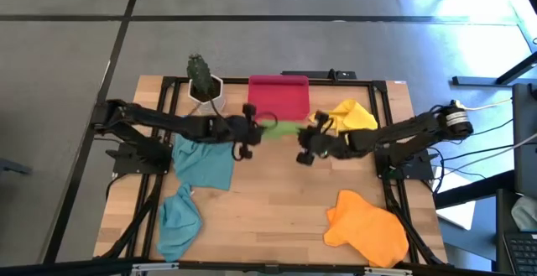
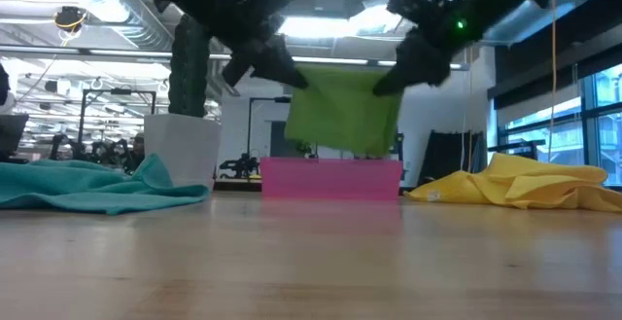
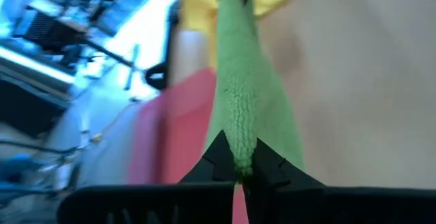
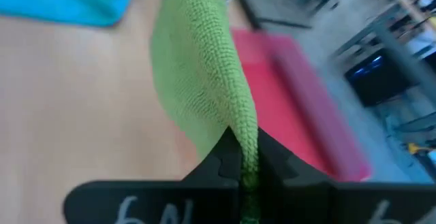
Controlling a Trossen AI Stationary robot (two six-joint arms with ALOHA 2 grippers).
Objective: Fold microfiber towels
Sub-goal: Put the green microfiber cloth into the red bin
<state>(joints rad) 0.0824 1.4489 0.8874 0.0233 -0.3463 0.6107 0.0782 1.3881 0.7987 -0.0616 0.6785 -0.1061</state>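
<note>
Lime green towel (image 2: 342,114) is up off the table, strung between the 2 grippers at top centre of the low view. Long axis runs left-right across the frame, top edge taut-ish, rest hanging down as a flat sheet w/ its bottom edge just above the red tray (image 2: 330,178). In the high view it's a thin green strip (image 1: 282,127) at centre, just below the tray (image 1: 278,96), pointing left-right.

Left gripper (image 1: 249,131) sits at the strip's left end, fingers pinched together on the towel's corner; left wrist view shows the cloth (image 3: 246,101) coming straight out from between the 2 dark fingertips (image 3: 221,157). Left arm stretches in from the frame's left edge, nearly horizontal, slightly angled down-right.

Right gripper (image 1: 307,142) is at the right end, also clamped tight on the towel edge; right wrist view has the green fabric (image 4: 204,81) rising from between its fingers (image 4: 221,159). Right arm reaches in from the right side, angled up-right toward its base.

Others lie on the table: 2 teal towels, 1 (image 1: 203,162) left of centre, 1 (image 1: 179,219) at lower left; yellow towel (image 1: 352,115) right of the tray, partly behind the right gripper; orange towel (image 1: 367,226) crumpled at lower right. Potted plant (image 1: 202,78) stands left of the tray.
</note>
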